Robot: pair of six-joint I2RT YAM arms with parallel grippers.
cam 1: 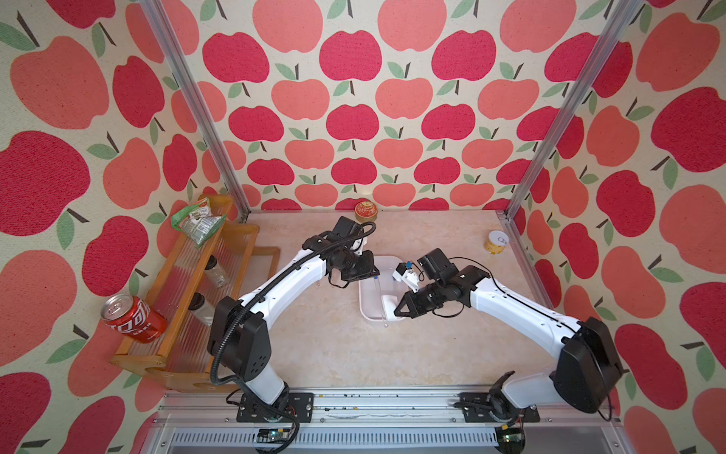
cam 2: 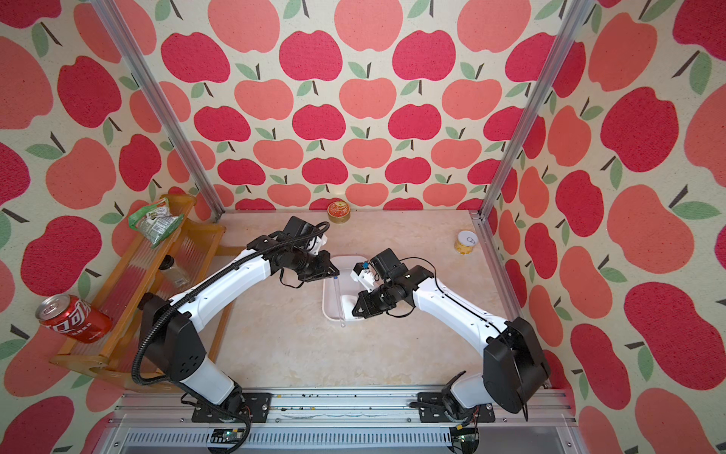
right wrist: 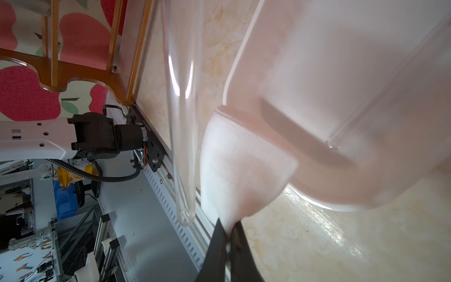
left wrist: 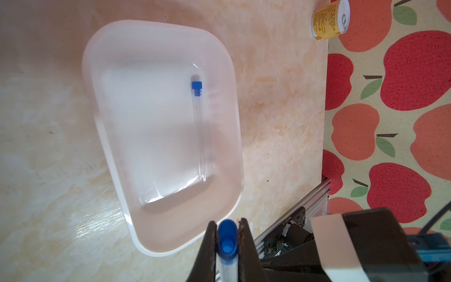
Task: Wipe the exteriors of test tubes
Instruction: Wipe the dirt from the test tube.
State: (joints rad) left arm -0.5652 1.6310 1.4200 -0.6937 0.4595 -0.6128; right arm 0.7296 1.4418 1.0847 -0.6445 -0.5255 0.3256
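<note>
Held tube (left wrist: pixel 227 244): blue-capped end clamped between the jaws of the left gripper (left wrist: pixel 227 223), low centre of the left wrist view. In a top view it shows only as a thin line (cam 1: pixel 380 302) over the left side of the white tray (cam 1: pixel 364 291).
Second tube (left wrist: pixel 199 131): lying inside the tray, seen in the two wrist views alone; the top views seemingly hide it.
Right gripper (right wrist: pixel 229 223): pinched shut on a white cloth (right wrist: pixel 244 166), just beside the held tube's rounded end
</note>
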